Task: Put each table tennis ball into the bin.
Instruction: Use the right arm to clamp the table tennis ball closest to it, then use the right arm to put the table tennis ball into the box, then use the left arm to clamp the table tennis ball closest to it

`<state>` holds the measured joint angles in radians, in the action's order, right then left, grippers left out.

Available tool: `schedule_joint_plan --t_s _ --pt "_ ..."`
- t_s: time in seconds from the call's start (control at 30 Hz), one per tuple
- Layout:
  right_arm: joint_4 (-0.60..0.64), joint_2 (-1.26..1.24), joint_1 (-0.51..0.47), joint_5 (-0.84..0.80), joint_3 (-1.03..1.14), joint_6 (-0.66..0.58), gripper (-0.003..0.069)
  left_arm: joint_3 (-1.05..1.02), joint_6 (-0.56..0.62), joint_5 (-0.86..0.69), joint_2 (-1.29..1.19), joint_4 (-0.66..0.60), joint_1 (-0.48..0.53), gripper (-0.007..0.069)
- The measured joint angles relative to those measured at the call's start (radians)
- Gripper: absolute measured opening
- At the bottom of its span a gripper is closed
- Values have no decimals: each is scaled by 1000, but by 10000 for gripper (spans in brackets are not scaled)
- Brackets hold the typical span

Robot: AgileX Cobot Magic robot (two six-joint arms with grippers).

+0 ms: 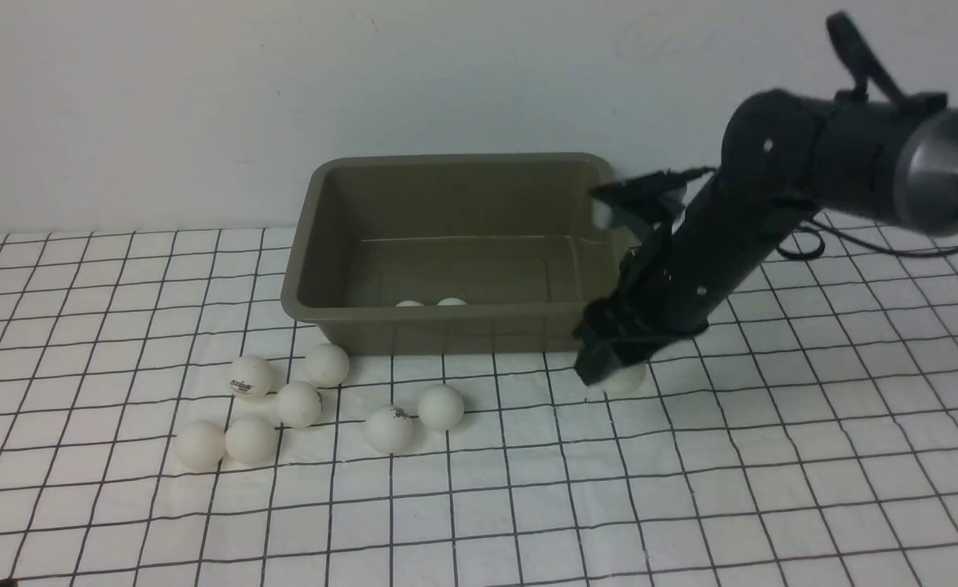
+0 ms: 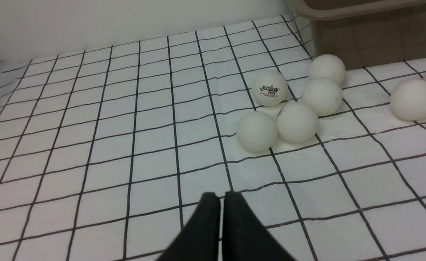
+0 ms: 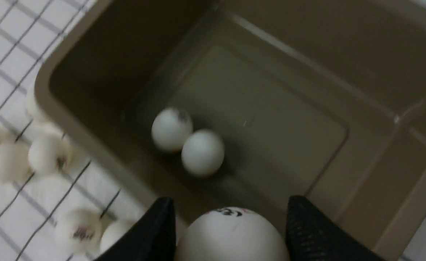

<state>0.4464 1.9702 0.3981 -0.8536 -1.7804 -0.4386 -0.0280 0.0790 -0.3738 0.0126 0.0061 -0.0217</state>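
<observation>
Clamps small matte white plastic ball [image 3: 231, 235] across its middle in right gripper [image 3: 230, 203] (left gripper [image 2: 220, 196] pressed together); likely light, slick: squeeze gently.

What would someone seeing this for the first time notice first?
The black right gripper, low by the right front corner of the olive bin, with a white ball between its fingers. The bin holds two balls, and seven loose balls cluster on the checked cloth before its left front.
</observation>
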Motion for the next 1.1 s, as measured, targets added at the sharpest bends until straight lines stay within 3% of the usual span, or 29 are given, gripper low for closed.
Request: schedule_joint_plan --t_s 0.37,0.63,0.83,1.0,1.1 --pt "-3 245 0 28 -102 -52 358 0 0 0 0 0 0 -5" --pt "-1 253 0 80 -107 -53 456 0 0 0 0 0 0 -5" --pt "0 253 0 72 -124 -53 472 0 0 0 0 0 0 -5" --pt "-1 229 0 16 -209 -53 412 0 0 0 0 0 0 -5" --pt "-13 185 0 -32 -297 -61 300 0 0 0 0 0 0 -5"
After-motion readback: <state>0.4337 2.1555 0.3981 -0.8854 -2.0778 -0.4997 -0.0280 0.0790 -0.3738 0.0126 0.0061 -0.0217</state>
